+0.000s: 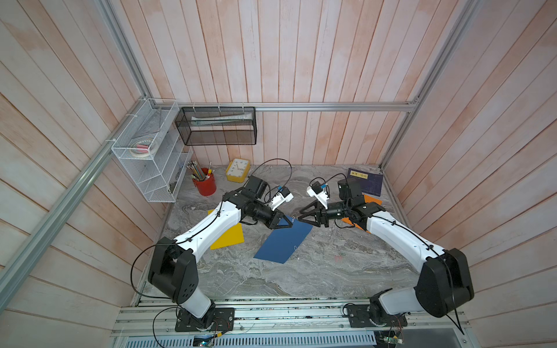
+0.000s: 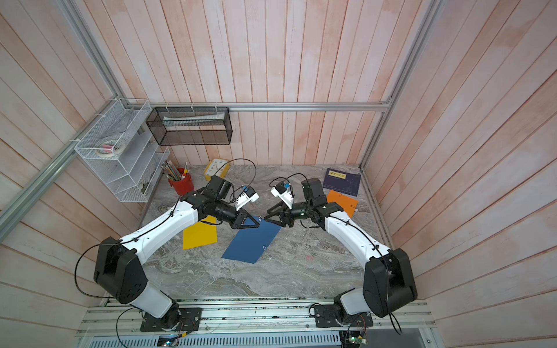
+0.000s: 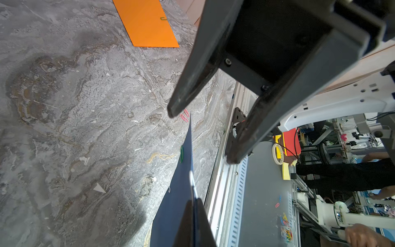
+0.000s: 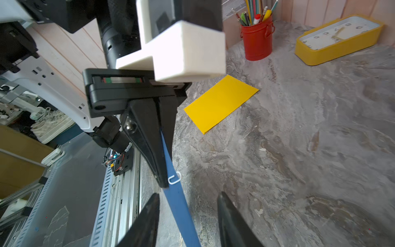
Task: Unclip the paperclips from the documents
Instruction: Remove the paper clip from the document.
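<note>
**Clip sits tight against the left finger**

My left gripper (image 4: 163, 181) is clamped on a raised corner of the blue sheet (image 1: 283, 244), with the silver paperclip (image 4: 174, 178) just beside its tip. My right gripper (image 4: 188, 195) is spread and empty, straddling that edge short of the clip. Closing here could pinch paper, not wire, or bump the left finger and yank the sheet free

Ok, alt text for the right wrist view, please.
The left end effector pinches the edge of a blue sheet, a silvery paperclip clipped beside its tips; the right end effector is open around the sheet. A yellow sheet, red pencil cup and yellow clock sit behind.
</note>
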Available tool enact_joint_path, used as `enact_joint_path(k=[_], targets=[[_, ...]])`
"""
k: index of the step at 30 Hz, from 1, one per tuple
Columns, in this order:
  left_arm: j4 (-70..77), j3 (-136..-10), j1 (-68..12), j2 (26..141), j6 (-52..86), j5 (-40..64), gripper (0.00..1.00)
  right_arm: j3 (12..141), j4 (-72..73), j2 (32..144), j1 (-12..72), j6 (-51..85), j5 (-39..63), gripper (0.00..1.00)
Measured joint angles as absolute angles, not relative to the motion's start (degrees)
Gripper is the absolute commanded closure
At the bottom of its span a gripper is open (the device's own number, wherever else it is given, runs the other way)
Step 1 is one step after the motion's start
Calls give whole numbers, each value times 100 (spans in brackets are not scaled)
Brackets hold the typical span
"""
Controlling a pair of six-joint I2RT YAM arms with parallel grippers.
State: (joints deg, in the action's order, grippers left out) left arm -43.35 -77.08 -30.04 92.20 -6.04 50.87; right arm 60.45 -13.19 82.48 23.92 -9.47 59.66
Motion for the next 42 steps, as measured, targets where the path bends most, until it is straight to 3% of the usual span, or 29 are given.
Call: enact_joint_path(k=[26, 35, 42], targets=[[-4423, -7728, -3030, 9310, -838, 5249, 100, 6121, -891, 8842, 2604, -856, 7242, 82], [-4442, -7728, -3046, 9310, -858, 5245, 100, 6121, -908, 8978, 2571, -862, 7282, 80], [-4442, -7728, -3046, 9310, -884, 5245, 100, 6117, -967, 9024, 2528, -851, 7380, 85]])
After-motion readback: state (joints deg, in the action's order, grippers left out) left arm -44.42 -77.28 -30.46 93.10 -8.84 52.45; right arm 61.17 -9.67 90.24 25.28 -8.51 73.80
